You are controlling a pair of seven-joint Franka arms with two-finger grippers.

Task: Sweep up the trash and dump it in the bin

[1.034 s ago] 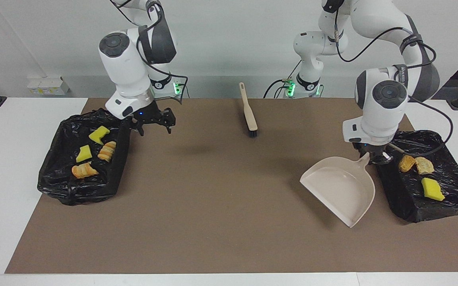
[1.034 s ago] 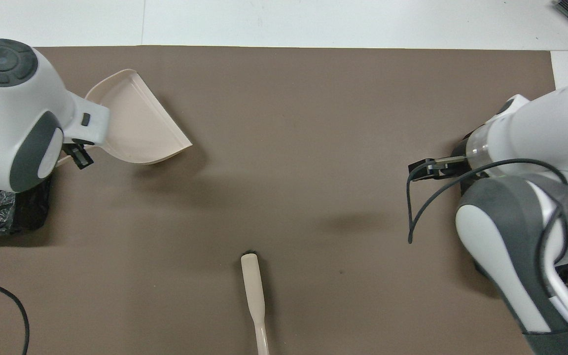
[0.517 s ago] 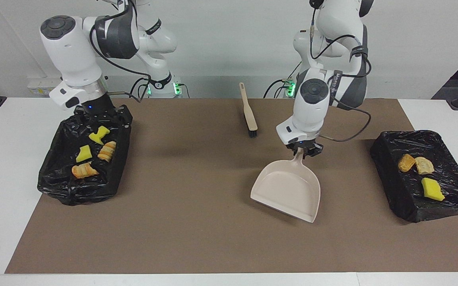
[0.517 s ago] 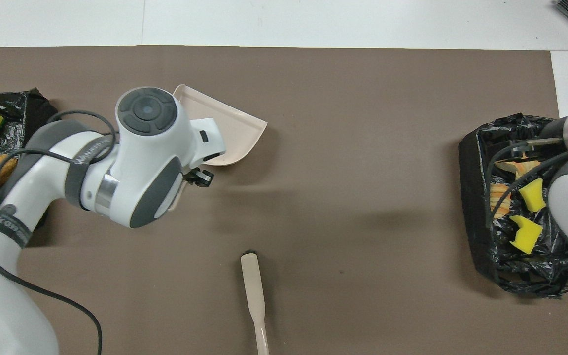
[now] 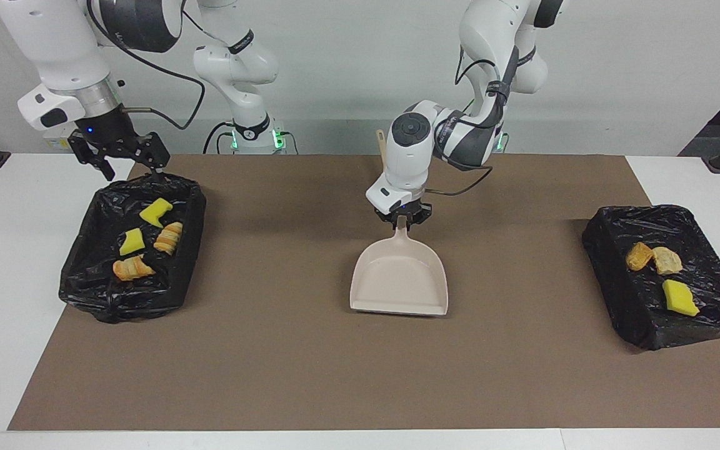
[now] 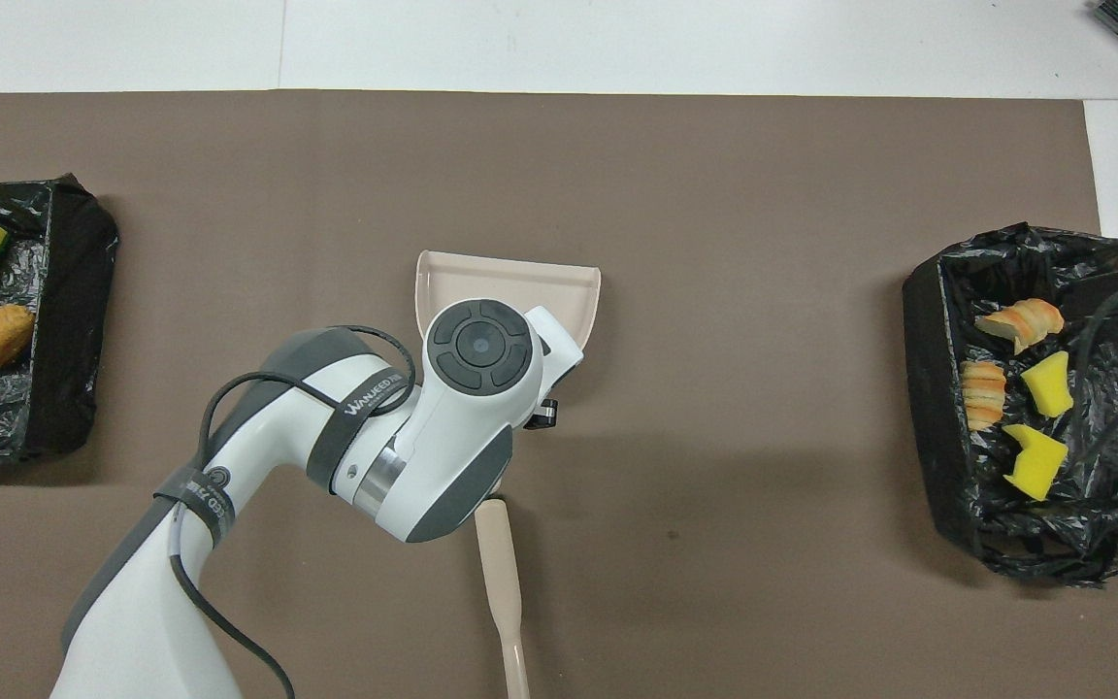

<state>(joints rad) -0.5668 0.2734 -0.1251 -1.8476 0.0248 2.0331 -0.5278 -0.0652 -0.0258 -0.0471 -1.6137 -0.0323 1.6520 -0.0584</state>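
The left gripper [image 5: 402, 218] has its jaws clamped on the dustpan [image 5: 399, 278] handle mid-bench; the right gripper [image 5: 124, 156] hovers, jaws wide, over one bin [image 5: 85, 275]; trash [image 5: 141, 240] lies in both bins

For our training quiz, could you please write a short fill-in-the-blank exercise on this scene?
1. The left gripper is shut on the ____ of the dustpan.
2. The bin under the right gripper holds ____ trash pieces.
3. The other bin holds ____ pieces.

Missing words: handle; four; three.
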